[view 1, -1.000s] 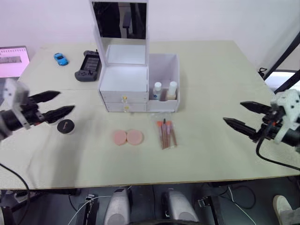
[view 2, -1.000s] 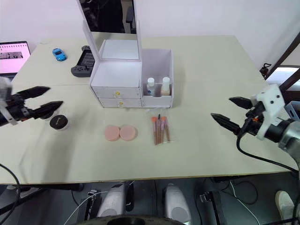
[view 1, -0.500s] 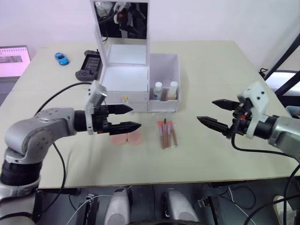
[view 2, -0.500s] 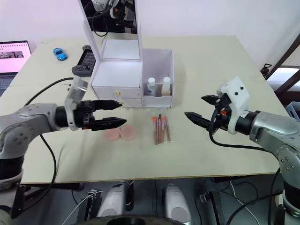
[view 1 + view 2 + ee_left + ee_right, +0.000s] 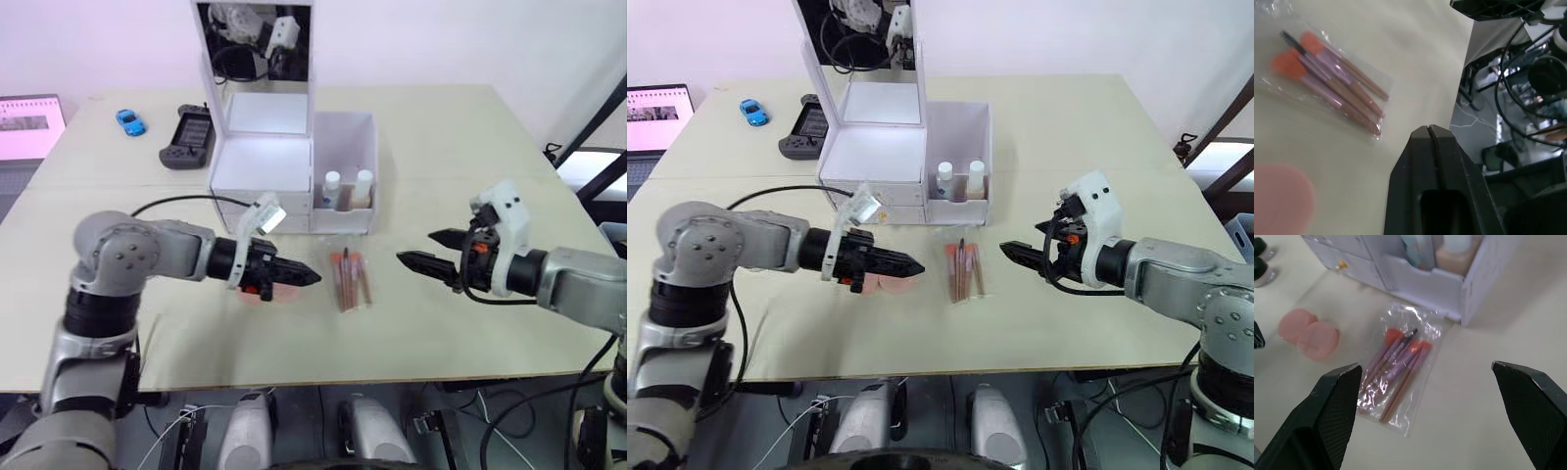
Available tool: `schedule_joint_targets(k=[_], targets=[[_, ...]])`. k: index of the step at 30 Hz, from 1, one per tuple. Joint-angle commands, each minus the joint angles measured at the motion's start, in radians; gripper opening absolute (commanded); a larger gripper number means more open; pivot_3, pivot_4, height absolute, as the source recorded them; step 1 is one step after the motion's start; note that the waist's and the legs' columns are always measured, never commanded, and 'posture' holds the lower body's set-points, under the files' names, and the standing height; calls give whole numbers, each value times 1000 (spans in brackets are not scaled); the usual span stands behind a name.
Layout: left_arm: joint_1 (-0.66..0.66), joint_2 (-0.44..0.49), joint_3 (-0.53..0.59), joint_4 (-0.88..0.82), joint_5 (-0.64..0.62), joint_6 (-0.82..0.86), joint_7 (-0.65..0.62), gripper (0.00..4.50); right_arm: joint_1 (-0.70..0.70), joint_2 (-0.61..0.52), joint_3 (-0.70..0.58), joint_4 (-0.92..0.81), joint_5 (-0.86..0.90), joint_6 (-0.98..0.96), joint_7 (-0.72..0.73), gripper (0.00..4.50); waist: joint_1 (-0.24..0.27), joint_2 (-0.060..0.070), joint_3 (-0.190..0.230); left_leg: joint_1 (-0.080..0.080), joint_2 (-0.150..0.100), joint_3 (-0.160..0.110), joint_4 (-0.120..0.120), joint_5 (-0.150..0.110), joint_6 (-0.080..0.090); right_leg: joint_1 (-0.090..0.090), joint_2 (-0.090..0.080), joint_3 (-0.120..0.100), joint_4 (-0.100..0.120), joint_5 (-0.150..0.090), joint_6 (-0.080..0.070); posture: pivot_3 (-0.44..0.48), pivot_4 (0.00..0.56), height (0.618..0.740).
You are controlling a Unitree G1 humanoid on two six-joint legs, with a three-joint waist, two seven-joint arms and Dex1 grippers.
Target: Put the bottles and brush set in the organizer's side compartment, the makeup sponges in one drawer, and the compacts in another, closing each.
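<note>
The white organizer point(image 5: 263, 171) stands mid-table with its mirror lid up and both drawers shut. Its side compartment point(image 5: 345, 137) holds the two bottles point(image 5: 347, 190). The brush set point(image 5: 350, 279) lies on the table in front of it. My left gripper point(image 5: 312, 277) is shut on nothing, low over the makeup sponges point(image 5: 263, 294), its tip pointing at the brush set point(image 5: 1327, 83). My right gripper point(image 5: 429, 249) is open just right of the brush set point(image 5: 1396, 364), jaws wide apart. The compacts point(image 5: 1260, 265) sit left of the sponges point(image 5: 1308, 333).
A black game controller point(image 5: 186, 137), a blue toy car point(image 5: 127, 121) and a laptop point(image 5: 24, 127) lie at the back left. The table's front edge point(image 5: 323, 380) runs close below both arms.
My left gripper has shut and swung right over the sponges toward the brush set. My right gripper has edged left toward the brushes, still open.
</note>
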State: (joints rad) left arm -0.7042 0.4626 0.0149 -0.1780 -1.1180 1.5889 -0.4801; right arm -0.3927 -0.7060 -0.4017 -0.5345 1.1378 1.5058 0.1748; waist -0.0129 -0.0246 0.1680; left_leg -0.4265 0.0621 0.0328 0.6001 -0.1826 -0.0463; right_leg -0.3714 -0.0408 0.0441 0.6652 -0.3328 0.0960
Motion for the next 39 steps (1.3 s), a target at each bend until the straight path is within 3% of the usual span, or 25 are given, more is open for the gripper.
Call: schedule_joint_targets(k=[1, 7, 17, 25, 34, 39], targets=[[0, -58, 16, 2, 32, 26, 99, 40, -46, 90, -35, 80, 19, 36, -88, 4500, -1, 0, 0, 0, 0, 0, 0, 0, 0, 0, 0, 0, 0, 0, 0, 0, 150, 740], [45, -145, 14, -9, 124, 19, 217, 40, -100, 240, -104, 260, 55, 106, -179, 4500, -3, 1, -1, 0, 0, 0, -2, 0, 0, -1, 1, 1, 1, 0, 0, 0, 150, 740], [93, -219, -62, -36, 296, 6, 289, 40, -146, 251, 27, 495, 56, 109, -147, 4500, -7, 1, -1, 0, -1, 1, -1, 0, 0, -1, 0, 1, 0, 1, 1, 0, 150, 740], [99, -275, -85, -36, 373, 26, 325, 40, -185, 306, 185, 660, -86, 20, 36, 4500, -9, 1, -1, 1, -1, 0, -1, 0, 0, 0, 0, 1, 0, 1, 1, 0, 150, 740], [105, -267, -89, -50, 399, 26, 327, 40, -248, 323, 275, 829, -193, -51, 263, 4500, -25, 1, -2, 2, 0, -1, -2, 0, 0, 0, 2, 1, 0, 1, 1, 0, 150, 740], [109, -246, -88, -61, 417, 26, 326, 40, -243, 303, 352, 832, -225, -22, 384, 4500, -31, 1, -2, 2, 0, -1, -2, 0, 0, 0, 3, 1, 0, 1, 1, 0, 150, 740]])
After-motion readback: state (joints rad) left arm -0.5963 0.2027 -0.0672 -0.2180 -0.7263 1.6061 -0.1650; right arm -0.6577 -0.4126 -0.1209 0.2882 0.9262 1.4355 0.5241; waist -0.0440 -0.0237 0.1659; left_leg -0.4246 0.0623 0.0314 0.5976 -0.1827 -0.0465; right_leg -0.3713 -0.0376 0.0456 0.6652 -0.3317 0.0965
